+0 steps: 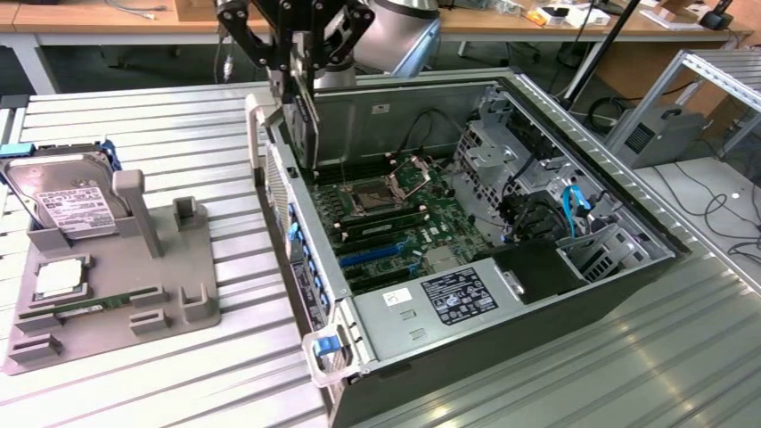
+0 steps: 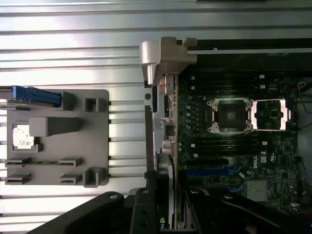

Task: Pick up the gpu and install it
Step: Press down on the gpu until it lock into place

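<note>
The gpu (image 1: 305, 134) is a thin black card hanging edge-on and upright, with my gripper (image 1: 298, 76) shut on its upper part. It hangs over the rear wall of the open computer case (image 1: 356, 334), at the motherboard (image 1: 405, 214) edge near the exterior view's left. In the wrist view the gpu (image 2: 165, 146) runs as a narrow slab from between my gripper (image 2: 165, 222) toward its silvery end bracket (image 2: 163, 56), lying along the line between the case wall and the motherboard (image 2: 229, 146). I cannot tell whether its lower edge touches a slot.
A grey parts fixture (image 1: 178, 267) lies on the slatted table at the exterior view's left, holding a silver hard drive (image 1: 66, 201), a processor (image 1: 57, 278) and a green memory stick (image 1: 95, 305). Drive cages and cables (image 1: 559, 205) crowd the case's far side.
</note>
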`<state>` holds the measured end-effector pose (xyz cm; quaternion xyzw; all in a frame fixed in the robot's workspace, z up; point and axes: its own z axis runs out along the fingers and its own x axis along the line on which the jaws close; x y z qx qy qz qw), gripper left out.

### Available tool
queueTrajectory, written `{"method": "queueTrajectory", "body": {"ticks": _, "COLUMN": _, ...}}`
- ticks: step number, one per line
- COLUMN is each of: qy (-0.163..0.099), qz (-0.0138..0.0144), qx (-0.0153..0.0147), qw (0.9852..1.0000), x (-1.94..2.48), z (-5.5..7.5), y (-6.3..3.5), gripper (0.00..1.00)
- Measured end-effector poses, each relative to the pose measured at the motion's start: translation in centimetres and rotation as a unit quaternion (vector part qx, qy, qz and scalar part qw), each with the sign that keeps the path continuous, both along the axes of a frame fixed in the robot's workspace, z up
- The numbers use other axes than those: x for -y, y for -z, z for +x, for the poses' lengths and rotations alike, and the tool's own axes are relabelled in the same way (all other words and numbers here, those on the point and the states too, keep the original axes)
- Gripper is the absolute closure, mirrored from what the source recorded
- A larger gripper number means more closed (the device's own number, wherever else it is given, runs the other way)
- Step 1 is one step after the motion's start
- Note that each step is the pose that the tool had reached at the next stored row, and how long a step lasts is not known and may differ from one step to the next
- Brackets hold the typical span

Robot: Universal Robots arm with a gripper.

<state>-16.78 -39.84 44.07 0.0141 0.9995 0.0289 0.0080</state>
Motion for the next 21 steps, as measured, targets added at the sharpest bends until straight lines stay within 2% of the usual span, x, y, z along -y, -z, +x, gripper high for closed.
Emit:
{"method": "queueTrajectory", "body": {"ticks": 2, "qy": 0.000, "qz": 0.0000, "qx": -0.0002, "qw": 1.0000, "x": 0.04, "z": 1.0, "y": 0.10, "gripper": 0.73}}
{"method": "queueTrajectory", "body": {"ticks": 4, "qy": 0.000, "qz": 0.0000, "qx": -0.0005, "qw": 1.0000, "x": 0.17, "z": 2.6, "y": 0.30, "gripper": 0.73}}
{"method": "queueTrajectory", "body": {"ticks": 5, "qy": 0.000, "qz": -0.0001, "qx": -0.0007, "qw": 1.0000, "x": 0.37, "z": 4.0, "y": 0.54, "gripper": 0.73}}
{"method": "queueTrajectory", "body": {"ticks": 6, "qy": 0.000, "qz": -0.0001, "qx": -0.0008, "qw": 1.0000, "x": 0.46, "z": 4.7, "y": 0.67, "gripper": 0.73}}
{"method": "queueTrajectory", "body": {"ticks": 7, "qy": 0.000, "qz": -0.0001, "qx": -0.0010, "qw": 1.0000, "x": 0.63, "z": 6.0, "y": 0.90, "gripper": 0.73}}
{"method": "queueTrajectory", "body": {"ticks": 10, "qy": 0.000, "qz": 0.0000, "qx": -0.0011, "qw": 1.0000, "x": 0.92, "z": 7.5, "y": 1.26, "gripper": 0.73}}
{"method": "queueTrajectory", "body": {"ticks": 12, "qy": 0.000, "qz": -0.0001, "qx": -0.0012, "qw": 1.0000, "x": 1.19, "z": 9.0, "y": 1.69, "gripper": 0.73}}
{"method": "queueTrajectory", "body": {"ticks": 14, "qy": 0.000, "qz": -0.0001, "qx": -0.0012, "qw": 1.0000, "x": 1.55, "z": 11.3, "y": 2.37, "gripper": 0.73}}
{"method": "queueTrajectory", "body": {"ticks": 18, "qy": 0.000, "qz": -0.0001, "qx": -0.0012, "qw": 1.0000, "x": 1.87, "z": 13.2, "y": 2.94, "gripper": 0.73}}
{"method": "queueTrajectory", "body": {"ticks": 21, "qy": 0.000, "qz": -0.0001, "qx": -0.0012, "qw": 1.0000, "x": 2.43, "z": 15.6, "y": 3.70, "gripper": 0.73}}
